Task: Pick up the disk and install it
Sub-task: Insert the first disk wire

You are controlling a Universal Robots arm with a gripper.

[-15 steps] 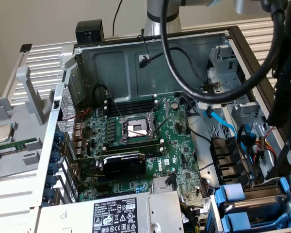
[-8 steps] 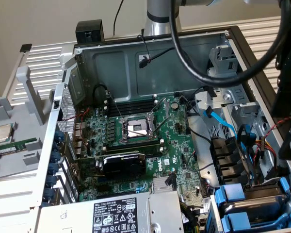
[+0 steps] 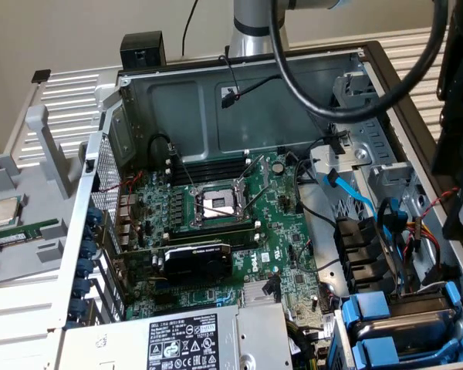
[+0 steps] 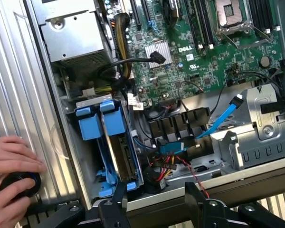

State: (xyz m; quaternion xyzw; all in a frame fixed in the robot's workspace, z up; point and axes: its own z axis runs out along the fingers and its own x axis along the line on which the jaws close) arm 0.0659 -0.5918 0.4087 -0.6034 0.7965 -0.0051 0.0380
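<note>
Gripper (image 4: 156,205) wide open, holds nothing, nr the disk (image 4: 125,160) in blue carrier inside PC case (image 4: 237,176); person's hand (image 4: 12,164) beside.

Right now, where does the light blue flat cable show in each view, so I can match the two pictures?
Exterior view: the light blue flat cable slants just to the exterior view's right of the motherboard.
Wrist view: the cable slants between the black ducts and the grey metal bracket.
Shared landmark: the CPU socket on the motherboard.
</note>
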